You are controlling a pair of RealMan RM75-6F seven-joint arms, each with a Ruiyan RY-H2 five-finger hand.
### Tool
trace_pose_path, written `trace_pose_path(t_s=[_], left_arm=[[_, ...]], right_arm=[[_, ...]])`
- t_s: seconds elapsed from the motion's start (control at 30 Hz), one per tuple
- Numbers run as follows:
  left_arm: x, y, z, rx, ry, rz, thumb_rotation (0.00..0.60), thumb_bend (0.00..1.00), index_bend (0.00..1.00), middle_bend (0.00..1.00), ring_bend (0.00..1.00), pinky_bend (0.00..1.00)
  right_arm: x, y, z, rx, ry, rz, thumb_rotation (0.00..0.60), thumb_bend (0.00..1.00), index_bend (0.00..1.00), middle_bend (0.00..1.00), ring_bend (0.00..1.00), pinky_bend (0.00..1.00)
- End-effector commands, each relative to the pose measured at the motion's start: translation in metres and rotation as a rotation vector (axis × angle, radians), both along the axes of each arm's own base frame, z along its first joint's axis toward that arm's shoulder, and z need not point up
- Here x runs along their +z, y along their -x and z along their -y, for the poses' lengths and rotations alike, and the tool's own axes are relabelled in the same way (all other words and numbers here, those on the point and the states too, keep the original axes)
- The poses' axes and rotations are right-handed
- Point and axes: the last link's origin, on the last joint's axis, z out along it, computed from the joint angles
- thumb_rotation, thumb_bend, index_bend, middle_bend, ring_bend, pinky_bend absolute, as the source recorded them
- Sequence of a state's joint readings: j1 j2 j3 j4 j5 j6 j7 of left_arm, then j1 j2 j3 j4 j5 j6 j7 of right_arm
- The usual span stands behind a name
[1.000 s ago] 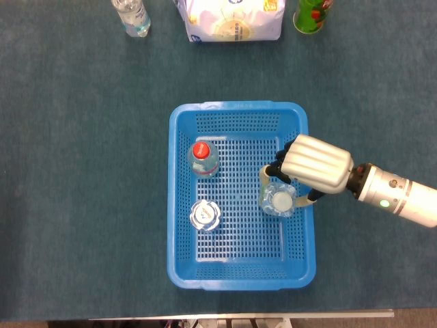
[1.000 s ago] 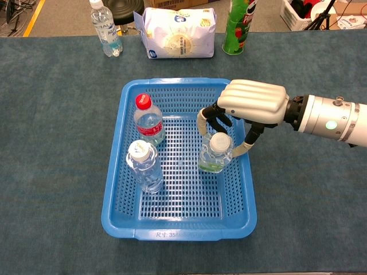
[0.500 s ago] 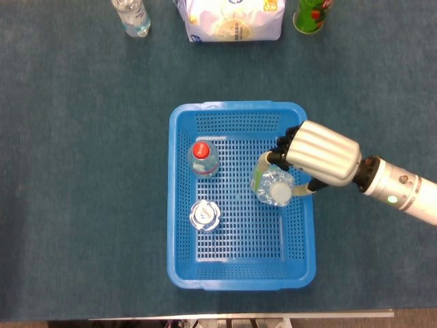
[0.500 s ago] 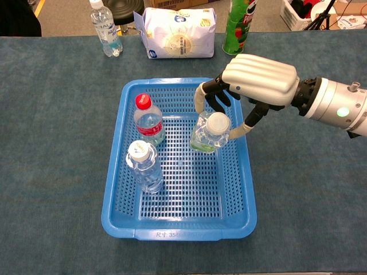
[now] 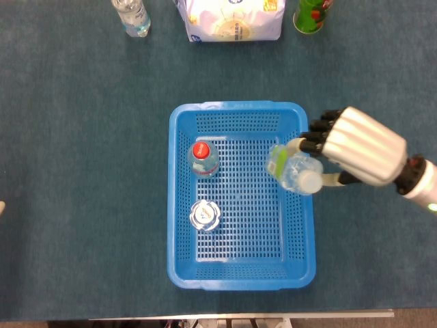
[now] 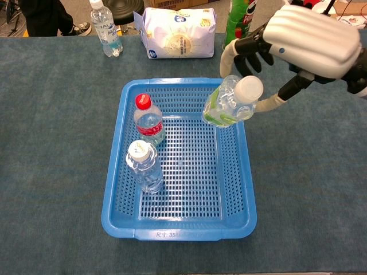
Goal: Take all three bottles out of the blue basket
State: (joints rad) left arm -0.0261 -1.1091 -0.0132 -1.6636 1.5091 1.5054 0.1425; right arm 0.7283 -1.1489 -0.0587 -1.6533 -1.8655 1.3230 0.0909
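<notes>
Basket [image 6: 178, 226] rim print "尺寸 35", partly legible

blue basket [image 6: 117, 189] | red-capped bottle [image 6: 148, 121], white-capped bottle [image 6: 143, 167] — upright inside | other white-capped bottle [image 6: 229, 103] — tilted, held above

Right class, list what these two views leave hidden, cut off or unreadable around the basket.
- Left hand: only a fingertip shows, at the head view's left edge.
- Right hand: palm side hidden by its own back; arm cut by the right edge.
- Held bottle: label too blurred to read.
- Green can: top cut off by the head view's upper edge.
</notes>
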Motion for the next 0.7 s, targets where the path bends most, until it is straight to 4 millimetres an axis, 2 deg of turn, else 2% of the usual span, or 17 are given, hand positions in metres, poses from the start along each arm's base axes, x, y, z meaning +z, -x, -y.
trace_pose_path(t_s=[0.03,0.47,0.7], left_arm=[[-0.001,-0.003,-0.003,-0.008,0.005,-0.004,0.6,0.11,0.21,0.19,0.12,0.37],[-0.006,-0.009,-0.009,-0.02,0.027,-0.016,0.6,0.11,0.21,0.19,0.12,0.37],[-0.007,-0.009,-0.009,-0.018,0.034,-0.017,0.6,0.11,0.21,0.19,0.12,0.37]], right_arm=[[0.014,0.009,-0.01,-0.037,0.029,-0.009,0.6,0.09,0.64,0.68,0.63,0.67],[0.033,0.059,-0.053,-0.227,0.039,-0.043,0.6,0.09,0.64,0.68,0.63,0.67],[0.029,0.102,-0.075,-0.404,0.032,-0.074,0.6,0.09,0.64,0.68,0.63,0.67]])
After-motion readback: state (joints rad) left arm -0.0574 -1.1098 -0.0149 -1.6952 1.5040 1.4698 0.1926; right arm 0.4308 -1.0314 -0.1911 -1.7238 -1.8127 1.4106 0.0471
